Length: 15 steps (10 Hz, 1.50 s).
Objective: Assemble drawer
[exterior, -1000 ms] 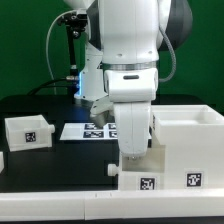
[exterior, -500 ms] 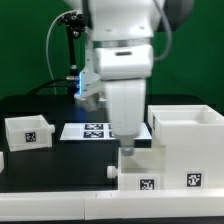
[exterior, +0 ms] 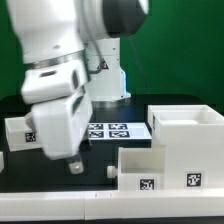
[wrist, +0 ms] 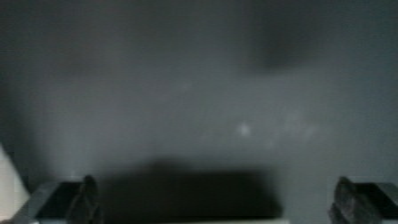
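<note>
The drawer's tall white casing [exterior: 186, 130] stands at the exterior view's right, open at the top, with a marker on its front. A lower white tray [exterior: 138, 163] with a marker sits against its left side. A second small white tray [exterior: 13, 129] stands at the left, partly hidden behind my arm. My gripper [exterior: 75, 166] hangs just above the black table [exterior: 95, 160], in front of the left tray and apart from the right-hand parts. In the wrist view the gripper [wrist: 217, 205] is open, its fingers [wrist: 71, 200] wide apart with only dark table between them.
The marker board [exterior: 115, 131] lies flat at the middle back of the table. A small white knob sticks out from the lower tray's left side. My bulky arm covers the left part of the scene.
My arm has swung from above the lower tray at the right across to the left. The gripper now hangs low in front of the left tray. The parts have not moved.
</note>
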Motion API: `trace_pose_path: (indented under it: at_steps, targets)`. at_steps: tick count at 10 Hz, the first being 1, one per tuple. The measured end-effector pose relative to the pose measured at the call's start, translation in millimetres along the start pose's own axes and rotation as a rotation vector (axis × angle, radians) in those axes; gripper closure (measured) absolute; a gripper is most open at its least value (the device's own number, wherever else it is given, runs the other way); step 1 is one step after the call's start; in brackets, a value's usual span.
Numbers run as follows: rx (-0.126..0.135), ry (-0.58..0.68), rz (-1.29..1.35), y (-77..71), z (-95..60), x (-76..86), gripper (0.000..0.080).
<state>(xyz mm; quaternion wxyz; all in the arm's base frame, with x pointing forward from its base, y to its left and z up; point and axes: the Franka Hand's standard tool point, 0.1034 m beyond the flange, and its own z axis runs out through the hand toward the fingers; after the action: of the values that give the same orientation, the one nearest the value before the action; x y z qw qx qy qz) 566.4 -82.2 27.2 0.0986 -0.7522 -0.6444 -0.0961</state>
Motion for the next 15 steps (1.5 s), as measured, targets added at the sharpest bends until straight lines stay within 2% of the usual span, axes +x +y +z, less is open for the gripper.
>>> trace_pose_path:
  at_steps: [1,4,5,8,9,11,13,14,15]
  targets:
    - [0.007,0.011,0.015,-4.2,5.0,5.8,0.015]
    - [0.002,0.021,0.035,-17.1,20.5,34.2,0.015]
    - [0.007,0.029,0.043,-24.3,27.1,48.9,0.015]
    - [0.031,0.045,0.082,-38.8,37.6,76.0,0.015]
    - [0.02,0.044,0.094,-40.6,39.8,85.0,0.015]
    - [0.002,0.044,0.101,-43.4,43.2,91.2,0.015]
    - [-0.002,0.037,0.102,-42.3,40.8,91.5,0.015]
    - [-0.003,0.033,0.101,-40.0,38.3,87.1,0.015]
    - [0.013,0.034,0.109,-36.6,34.6,77.9,0.015]
